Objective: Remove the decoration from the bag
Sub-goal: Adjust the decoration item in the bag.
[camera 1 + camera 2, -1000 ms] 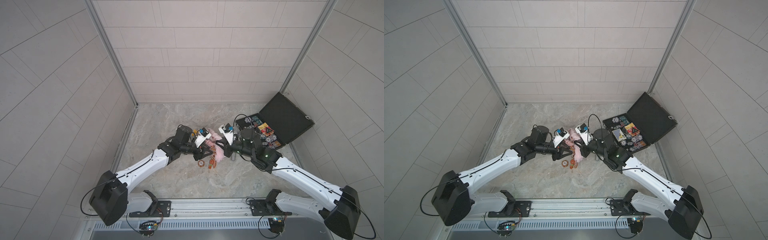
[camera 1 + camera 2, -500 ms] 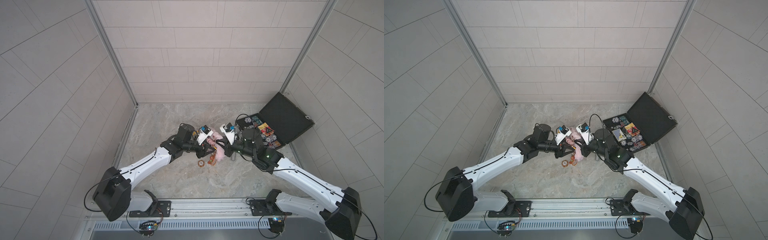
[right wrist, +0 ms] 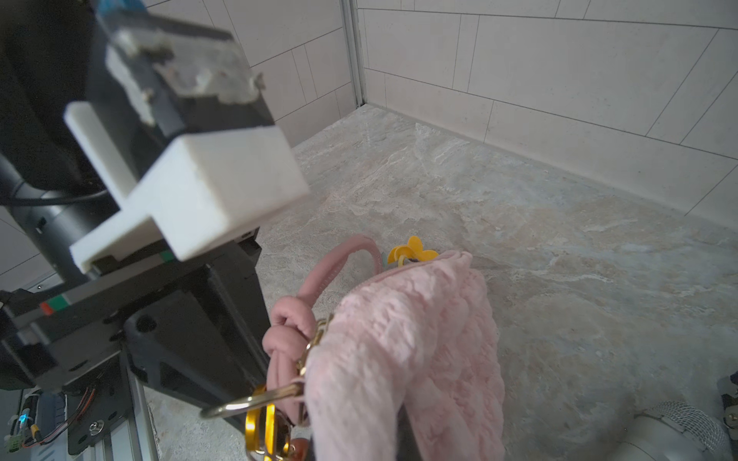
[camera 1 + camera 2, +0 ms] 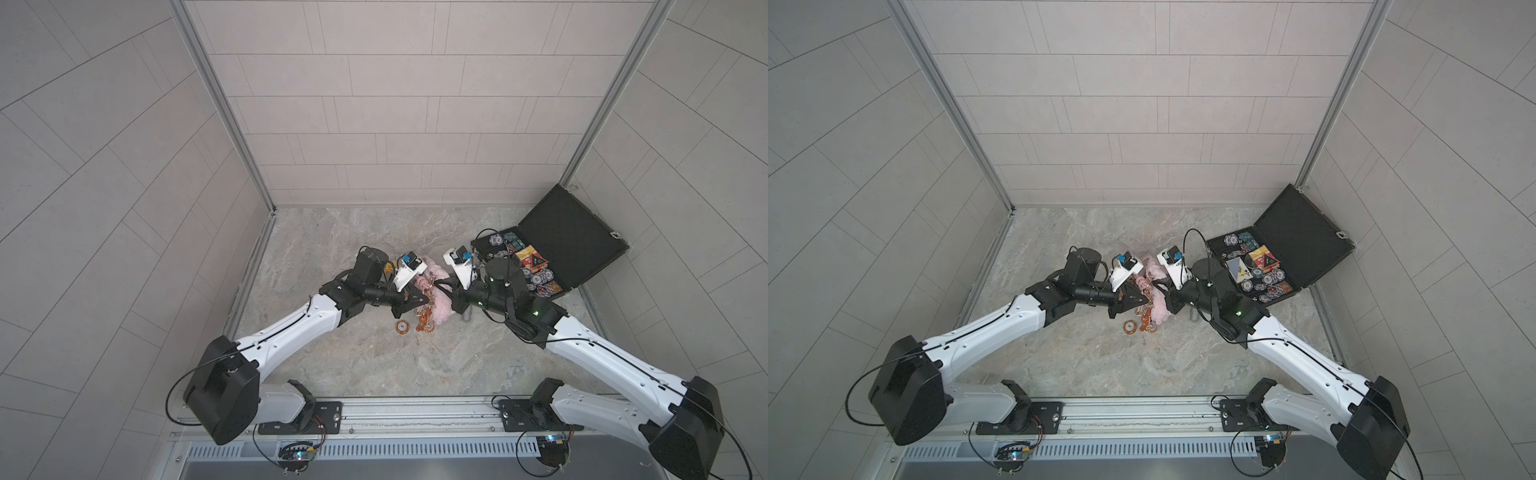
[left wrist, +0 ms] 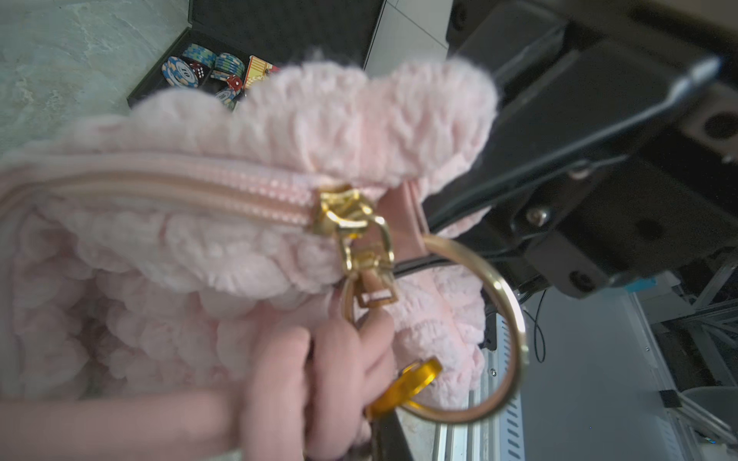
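The bag [image 5: 223,255] is showing pale pink with a puffy bubble pattern; its zipper [image 5: 239,195] is matching in pink, and the cord [image 5: 120,423] is showing a deeper pink. The decoration [image 4: 425,326] is glinting orange and gold. The case [image 4: 569,237] is looking black, and the floor [image 4: 374,357] is showing grey-beige marbling.

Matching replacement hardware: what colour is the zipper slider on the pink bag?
The zipper slider is shiny gold; it shows best in the left wrist view.
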You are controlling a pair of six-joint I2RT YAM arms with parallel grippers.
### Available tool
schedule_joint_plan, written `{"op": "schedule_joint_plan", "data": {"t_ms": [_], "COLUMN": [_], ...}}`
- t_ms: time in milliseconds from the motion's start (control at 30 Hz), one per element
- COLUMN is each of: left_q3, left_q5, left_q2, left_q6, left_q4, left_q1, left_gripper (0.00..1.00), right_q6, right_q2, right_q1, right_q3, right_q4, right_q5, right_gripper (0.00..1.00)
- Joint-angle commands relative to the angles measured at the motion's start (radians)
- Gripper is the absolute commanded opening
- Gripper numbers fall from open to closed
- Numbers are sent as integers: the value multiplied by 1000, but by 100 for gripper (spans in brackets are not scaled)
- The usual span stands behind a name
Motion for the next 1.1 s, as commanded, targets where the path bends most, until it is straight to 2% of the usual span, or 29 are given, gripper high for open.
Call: {"op": "schedule_joint_plan", "data": {"t_ms": [0, 267, 500, 867, 1067], "left_q3": [25, 75, 95, 140, 135], "left_q5": [-67, -207, -260, -188, -227], "left_q2": [-28, -29, -5, 63, 88], "left_q6": [99, 236, 292, 312, 339], "left_q4": [-150, -301, -311, -310, -302], "left_q1": [-3, 7, 18, 36, 36], "left_gripper": [7, 8, 13, 21, 27], "right_q6": [14, 11, 10, 26, 34], "right_q2": [-32, -35, -30, -12, -28], "right_q1": [-8, -9, -8, -9, -12], "right_q3": [8, 3, 9, -3, -14], "right_q4": [43, 38, 32, 67, 70], "right_q5": [-12, -17, -64, -100, -115], "right_gripper": [0, 0, 0, 0, 0]}}
